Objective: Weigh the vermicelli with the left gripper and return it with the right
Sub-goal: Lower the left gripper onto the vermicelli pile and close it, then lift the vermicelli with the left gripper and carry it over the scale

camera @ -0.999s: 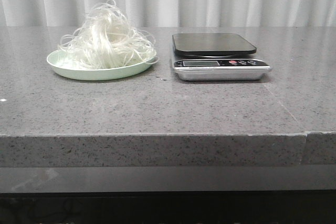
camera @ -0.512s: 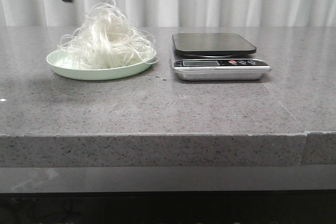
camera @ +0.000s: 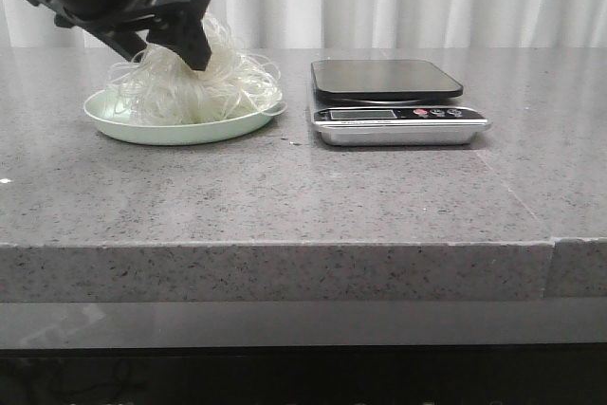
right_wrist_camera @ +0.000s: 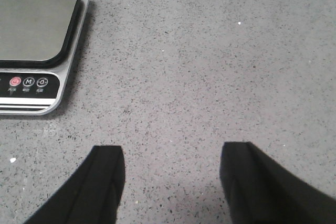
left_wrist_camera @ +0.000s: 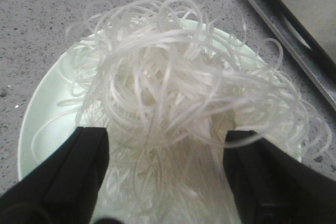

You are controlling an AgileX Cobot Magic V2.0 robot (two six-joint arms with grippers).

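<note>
The vermicelli (camera: pixel 232 78), a fluffy tangle of thin white strands, is heaped on a pale green plate (camera: pixel 171 131) at the table's back left. My left gripper (camera: pixel 161 49) has come down onto the top of the heap from the upper left. In the left wrist view it (left_wrist_camera: pixel 168 153) is open, with its black fingers (left_wrist_camera: pixel 79 171) on either side of the vermicelli (left_wrist_camera: pixel 173 77) and strands between them. My right gripper (right_wrist_camera: pixel 170 169) is open over bare grey stone and does not show in the front view.
A silver kitchen scale (camera: pixel 398 113) with a black platform stands just right of the plate. It also shows in the left wrist view (left_wrist_camera: pixel 296 17) and the right wrist view (right_wrist_camera: pixel 37 40). The table's front edge (camera: pixel 285 246) runs across the near side.
My left gripper entered from the upper left and dropped down onto the vermicelli heap. The plate, noodles and scale have not moved.
</note>
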